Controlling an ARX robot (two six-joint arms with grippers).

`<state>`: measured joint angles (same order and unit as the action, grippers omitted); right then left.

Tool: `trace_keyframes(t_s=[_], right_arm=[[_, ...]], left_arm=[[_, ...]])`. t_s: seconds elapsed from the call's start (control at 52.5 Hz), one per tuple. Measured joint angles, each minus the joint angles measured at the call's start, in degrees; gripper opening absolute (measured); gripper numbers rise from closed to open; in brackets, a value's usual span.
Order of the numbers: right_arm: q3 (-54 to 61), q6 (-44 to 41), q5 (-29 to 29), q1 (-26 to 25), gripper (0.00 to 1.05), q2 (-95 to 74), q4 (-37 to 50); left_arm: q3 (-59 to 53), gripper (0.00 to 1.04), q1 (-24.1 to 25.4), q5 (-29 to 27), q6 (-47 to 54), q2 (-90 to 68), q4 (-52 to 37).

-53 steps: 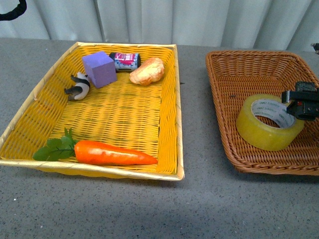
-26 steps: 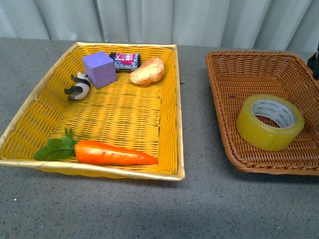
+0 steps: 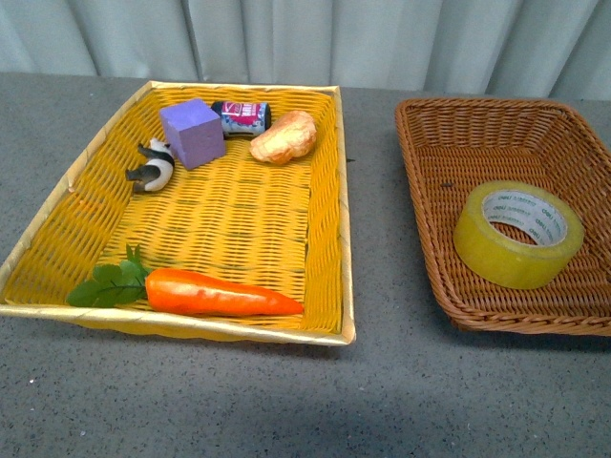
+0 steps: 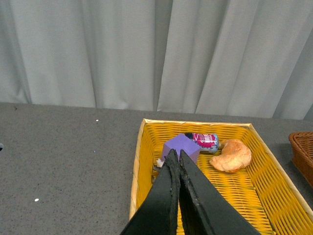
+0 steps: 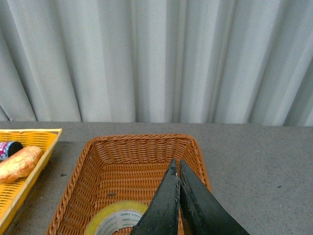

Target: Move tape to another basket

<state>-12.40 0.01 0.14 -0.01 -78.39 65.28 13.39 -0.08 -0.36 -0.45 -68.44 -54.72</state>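
The tape point(image 3: 518, 234), a yellowish roll with a white printed core, lies flat in the brown wicker basket point(image 3: 449, 124) at the right of the front view. It also shows in the right wrist view point(image 5: 115, 220), inside the same basket point(image 5: 142, 144). Neither gripper shows in the front view. My right gripper point(image 5: 176, 169) is shut and empty, held high above the brown basket. My left gripper point(image 4: 176, 157) is shut and empty, held high above the yellow basket point(image 4: 139, 161).
The yellow woven basket point(image 3: 329, 191) at the left holds a carrot point(image 3: 215, 294), a purple cube point(image 3: 192, 133), a small can point(image 3: 242, 116), a bread roll point(image 3: 283, 136) and a black-and-white toy point(image 3: 151, 167). Grey table, curtain behind.
The right gripper, over the tape a second ago, has drawn away to the right and out of the front view. The tape stays put in the brown basket.
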Motion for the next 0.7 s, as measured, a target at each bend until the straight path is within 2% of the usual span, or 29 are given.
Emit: trace_keyframes(t_s=[0.305, 0.4, 0.704], right_arm=[[6.91, 0.0, -0.02, 0.0, 0.01, 13.97, -7.39], [8.48, 0.0, -0.02, 0.0, 0.01, 19.15, -10.95], [11.37, 0.02, -0.02, 0.0, 0.01, 33.97, -22.8]], left_arm=[[-6.86, 0.04, 0.0, 0.35, 0.0, 11.78, 5.18], [-9.84, 0.04, 0.02, 0.35, 0.0, 13.0, 3.15], [-12.24, 0.04, 0.0, 0.35, 0.02, 26.8, 14.6]])
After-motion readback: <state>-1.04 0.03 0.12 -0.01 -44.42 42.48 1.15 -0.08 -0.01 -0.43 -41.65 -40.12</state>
